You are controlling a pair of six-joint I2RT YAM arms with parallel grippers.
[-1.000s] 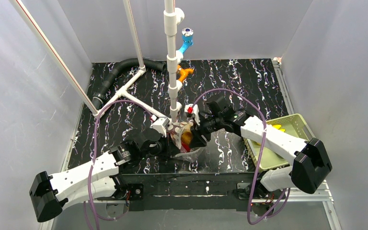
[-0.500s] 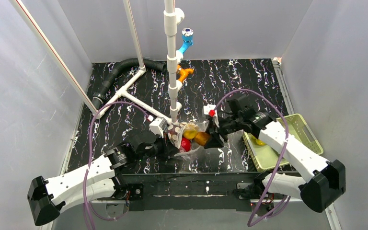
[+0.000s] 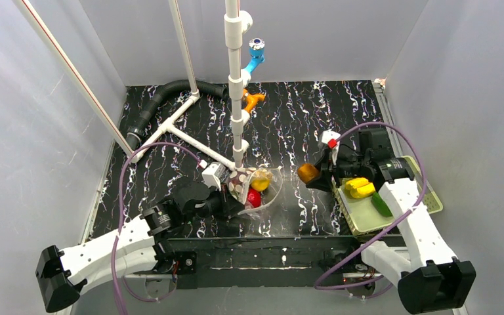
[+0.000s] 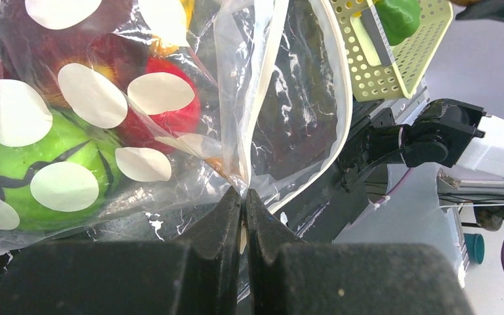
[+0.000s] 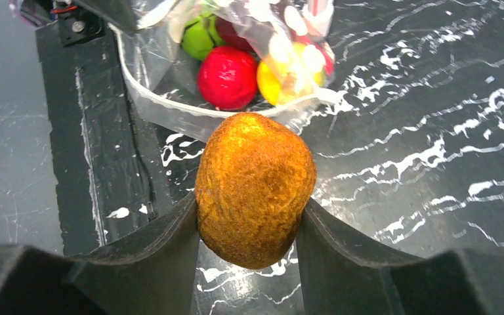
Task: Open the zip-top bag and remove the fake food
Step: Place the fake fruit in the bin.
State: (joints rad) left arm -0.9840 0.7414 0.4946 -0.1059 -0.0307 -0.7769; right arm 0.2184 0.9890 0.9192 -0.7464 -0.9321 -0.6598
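The opened zip-top bag (image 3: 272, 189) is pinched by the left pincer (image 4: 243, 198), an orange piece (image 5: 254, 187) by the right pincer (image 5: 249, 209); others are left inside

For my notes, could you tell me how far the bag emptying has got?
Done: the bag is open; a yellow piece and a green piece lie in the basket. In hand: the left gripper pinches the bag's edge; the right gripper holds an orange piece outside it. Left: red fruit, green fruit and yellow fruit inside the bag.
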